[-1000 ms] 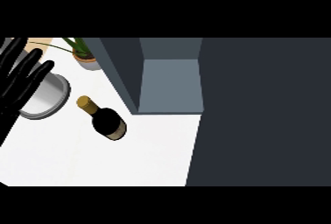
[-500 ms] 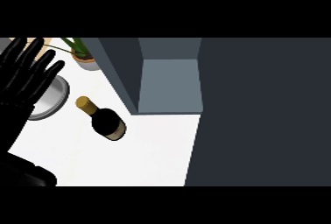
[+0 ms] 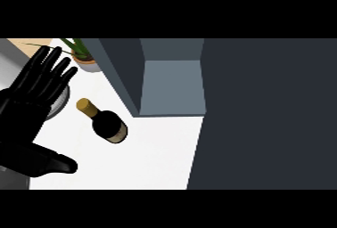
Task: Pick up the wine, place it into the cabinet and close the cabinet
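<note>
The wine bottle [image 3: 105,122] stands on the white worktop [image 3: 154,162] at about 8 o'clock from the view's centre, cork toward 11 o'clock, untouched. The left robot hand [image 3: 38,91] sits at 9 o'clock, fingers straight and spread apart, holding nothing — near the bottle but clear of it. The right robot hand is not in view. The cabinet [image 3: 170,84] lies just beside the bottle at 1 o'clock from it, its interior showing as a grey recess; the dark panel [image 3: 263,116] filling the right half is probably the open door, though that cannot be confirmed. Risks, as judged: the bottle is tall and narrow, so a sideways approach with flat fingers could knock it over rather than enclose it. A grey rounded vessel [image 3: 60,100] is partly hidden behind the hand, and a potted plant [image 3: 84,55] stands at 12 o'clock from the hand — a wide sweep could clip either. The bottle sits close to the cabinet's wall, so a lift that swings early could strike the edge before clearing the opening.
</note>
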You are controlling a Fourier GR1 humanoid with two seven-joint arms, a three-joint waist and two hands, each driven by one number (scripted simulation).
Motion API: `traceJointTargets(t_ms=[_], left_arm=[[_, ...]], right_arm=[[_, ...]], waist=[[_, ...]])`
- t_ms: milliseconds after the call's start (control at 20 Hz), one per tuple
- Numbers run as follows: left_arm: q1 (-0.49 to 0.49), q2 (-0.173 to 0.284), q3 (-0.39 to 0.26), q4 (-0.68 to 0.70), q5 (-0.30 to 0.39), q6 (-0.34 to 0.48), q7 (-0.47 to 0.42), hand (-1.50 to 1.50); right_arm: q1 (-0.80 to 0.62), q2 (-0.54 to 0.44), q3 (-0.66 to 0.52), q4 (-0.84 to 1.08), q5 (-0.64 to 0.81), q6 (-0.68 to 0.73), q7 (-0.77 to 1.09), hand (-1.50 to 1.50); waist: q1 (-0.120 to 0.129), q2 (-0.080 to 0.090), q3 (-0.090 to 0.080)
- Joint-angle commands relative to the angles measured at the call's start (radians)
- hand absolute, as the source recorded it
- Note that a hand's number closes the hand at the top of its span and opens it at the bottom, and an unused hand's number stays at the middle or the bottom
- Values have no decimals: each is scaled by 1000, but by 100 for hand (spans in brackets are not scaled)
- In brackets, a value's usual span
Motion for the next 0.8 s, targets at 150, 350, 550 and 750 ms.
traceJointTargets(t_ms=[150,350,550,750], left_arm=[[39,-17,8,184,-70,-89,-176,-150],[67,-31,-13,198,-115,-98,-226,-150],[51,-22,22,293,-117,-121,-287,-150],[137,-22,28,343,-174,-152,-395,-150]], right_arm=[[12,-54,10,-196,70,-17,85,-150],[6,-70,-30,-176,50,-37,72,-150],[-47,-84,17,-201,112,-70,150,-150],[7,-89,68,-201,139,-94,103,-150]], waist=[[-2,2,0],[4,2,1],[3,1,-1],[3,-1,0]])
